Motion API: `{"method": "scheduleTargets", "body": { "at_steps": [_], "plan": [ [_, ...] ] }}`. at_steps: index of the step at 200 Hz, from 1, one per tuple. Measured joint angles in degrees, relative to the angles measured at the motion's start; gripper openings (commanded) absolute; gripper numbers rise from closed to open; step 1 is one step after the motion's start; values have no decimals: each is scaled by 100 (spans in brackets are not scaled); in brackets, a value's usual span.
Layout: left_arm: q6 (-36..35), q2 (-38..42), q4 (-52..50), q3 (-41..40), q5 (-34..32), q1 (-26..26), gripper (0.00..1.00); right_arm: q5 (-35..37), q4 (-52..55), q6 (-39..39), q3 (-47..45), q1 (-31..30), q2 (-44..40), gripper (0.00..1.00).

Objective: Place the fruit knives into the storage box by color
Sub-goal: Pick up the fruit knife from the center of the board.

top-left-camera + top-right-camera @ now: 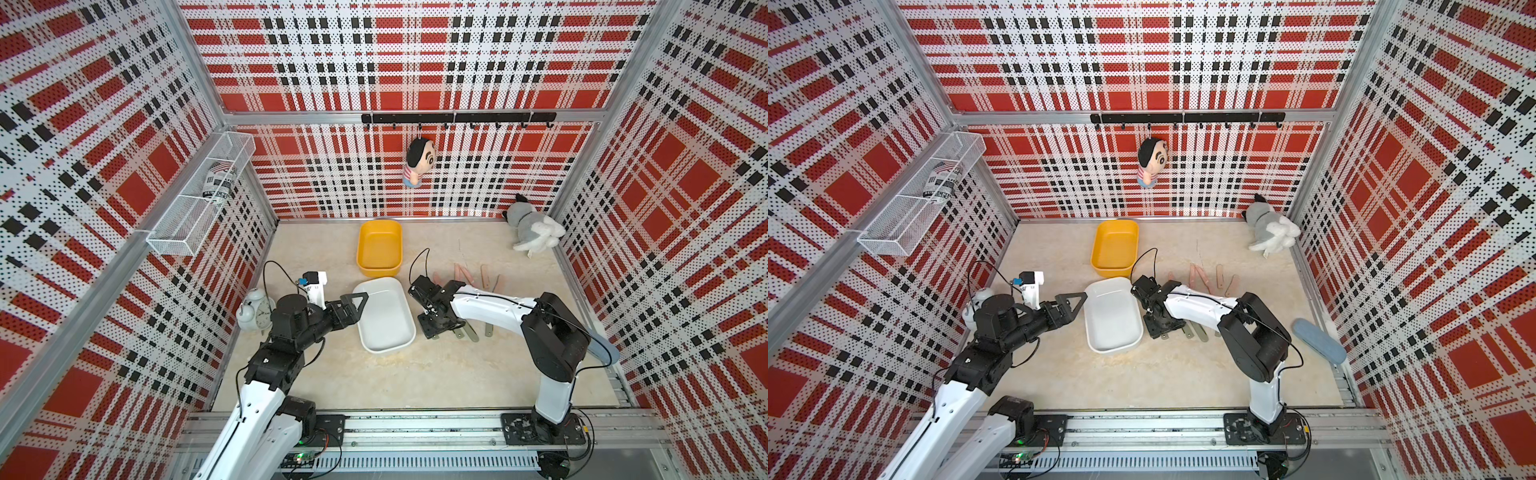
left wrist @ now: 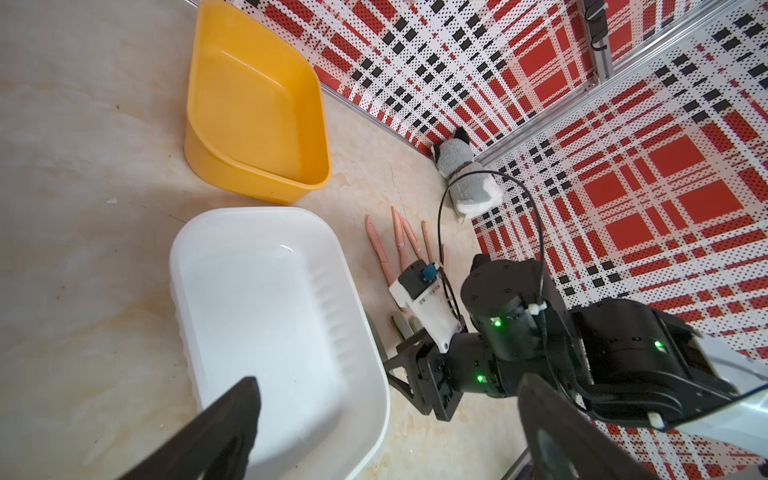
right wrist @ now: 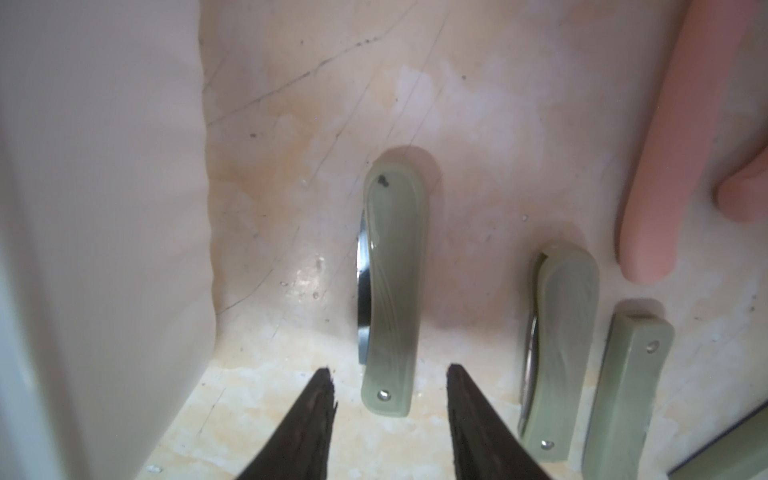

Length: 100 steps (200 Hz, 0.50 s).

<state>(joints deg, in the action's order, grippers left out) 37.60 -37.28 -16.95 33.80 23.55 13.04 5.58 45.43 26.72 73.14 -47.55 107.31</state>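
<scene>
A green fruit knife [image 3: 392, 282] near the middle of the desk [image 1: 374, 382], just beside the white box [image 1: 384, 320], seems about to be picked up: the right gripper [image 3: 388, 370] is held apart around its end and should next be squeezed shut.

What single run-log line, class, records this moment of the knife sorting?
right gripper: open, flanking green knife | left gripper: open, by empty white box | yellow box: empty | pink knives: on table
</scene>
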Motion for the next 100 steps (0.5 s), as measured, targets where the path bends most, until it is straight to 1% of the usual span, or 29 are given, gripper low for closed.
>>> {"method": "scheduleTargets", "body": {
  "at_steps": [65,100],
  "plan": [
    [0,0,0,0,0,-17,98,70,17,0,-133,-39,129,47],
    [0,0,0,-2,0,-22,98,85,15,2,-133,-46,181,44]
  ]
}}
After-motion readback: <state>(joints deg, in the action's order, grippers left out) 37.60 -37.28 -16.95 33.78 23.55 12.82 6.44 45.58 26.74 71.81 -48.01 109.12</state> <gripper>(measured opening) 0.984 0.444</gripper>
